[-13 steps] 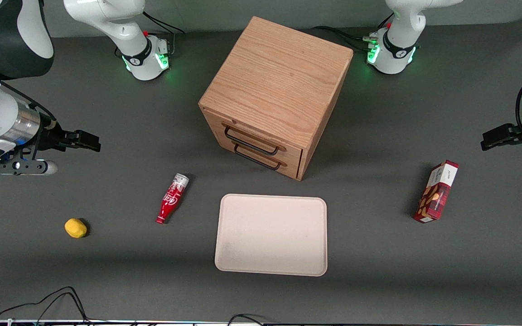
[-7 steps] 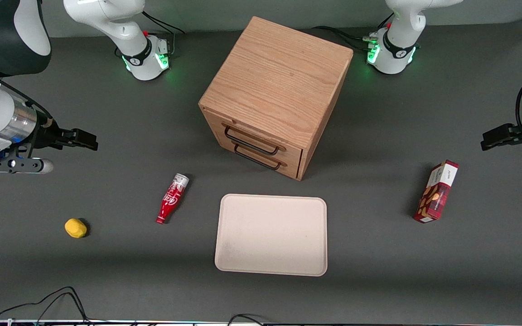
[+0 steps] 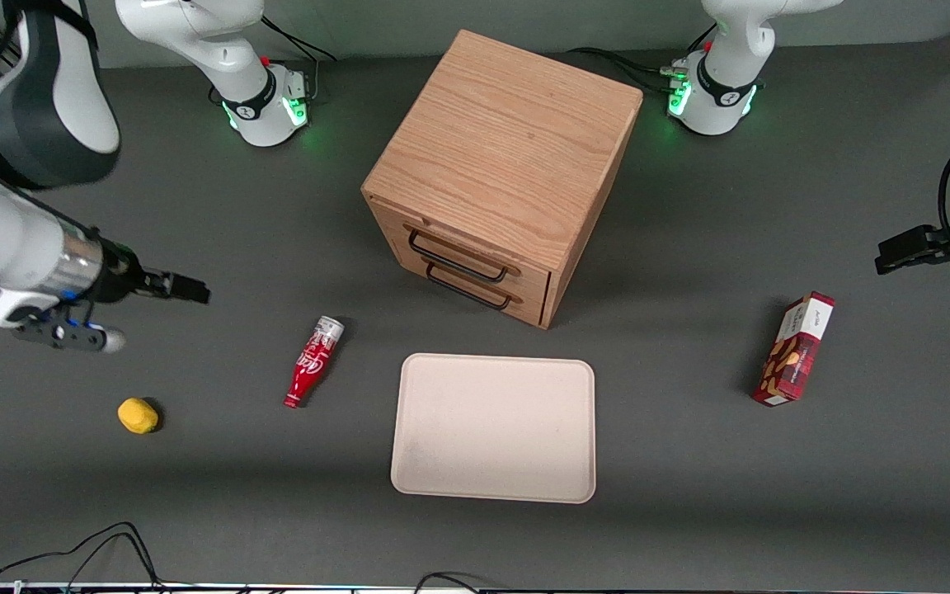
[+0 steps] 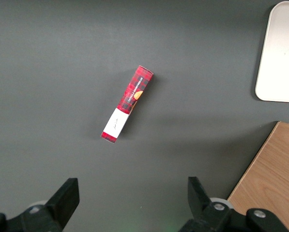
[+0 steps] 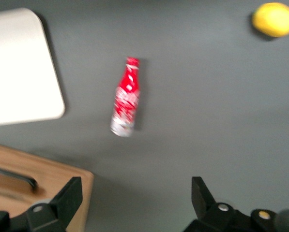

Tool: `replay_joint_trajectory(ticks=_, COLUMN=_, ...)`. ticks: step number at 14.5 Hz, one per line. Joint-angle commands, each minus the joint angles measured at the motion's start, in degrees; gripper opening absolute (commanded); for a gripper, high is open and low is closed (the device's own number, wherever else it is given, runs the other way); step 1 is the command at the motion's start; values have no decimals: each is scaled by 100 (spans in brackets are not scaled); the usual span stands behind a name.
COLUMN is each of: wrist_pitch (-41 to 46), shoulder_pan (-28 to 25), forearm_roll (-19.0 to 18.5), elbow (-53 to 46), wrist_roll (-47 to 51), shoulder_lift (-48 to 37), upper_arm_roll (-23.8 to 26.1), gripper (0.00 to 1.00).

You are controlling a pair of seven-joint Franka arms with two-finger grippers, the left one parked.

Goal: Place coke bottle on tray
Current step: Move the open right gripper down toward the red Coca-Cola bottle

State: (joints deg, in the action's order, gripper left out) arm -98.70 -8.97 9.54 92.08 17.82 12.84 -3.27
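Note:
The coke bottle [image 3: 313,361] lies on its side on the dark table, silver base toward the wooden cabinet, red neck toward the front camera. It also shows in the right wrist view [image 5: 126,96]. The beige tray [image 3: 493,427] lies flat beside it, in front of the cabinet's drawers, and its corner shows in the right wrist view [image 5: 18,67]. My right gripper [image 3: 186,289] is open and empty, held above the table toward the working arm's end, apart from the bottle and farther from the camera than it. In the right wrist view the gripper [image 5: 137,198] has wide-apart fingers.
A wooden two-drawer cabinet [image 3: 504,169] stands mid-table, farther from the camera than the tray. A yellow lemon [image 3: 138,415] lies toward the working arm's end. A red snack box [image 3: 795,348] lies toward the parked arm's end. Cables run along the table's near edge.
My right gripper has moved toward the bottle and a little nearer to the camera; the arm has swung with it. The bottle, tray and other things have not moved.

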Motion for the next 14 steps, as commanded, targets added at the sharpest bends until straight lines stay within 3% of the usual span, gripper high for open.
replay_joint_trajectory(ticks=1, wrist_pitch=-1217, shoulder_pan=-157, forearm_roll=206, elbow=685, wrist_roll=790, shoulder_lift=253, upper_arm_roll=89, gripper=100)
replay_joint_trajectory(ticks=7, wrist_pitch=-2934, shoulder_pan=-324, forearm_roll=-22, elbow=1233, wrist_roll=2004, shoulder_lift=1017, upper_arm_roll=354, gripper=100)
replay_joint_trajectory(ticks=12, wrist_pitch=-3611, shoulder_pan=-474, forearm_roll=-128, elbow=1329, wrist_roll=2682, shoulder_lift=1555, upper_arm_roll=345, gripper=100)
replay_joint_trajectory(ticks=14, wrist_pitch=-4023, shoulder_pan=-518, forearm_roll=-346, elbow=1644, wrist_roll=2858, shoulder_lift=1573, upper_arm_roll=354, gripper=100)
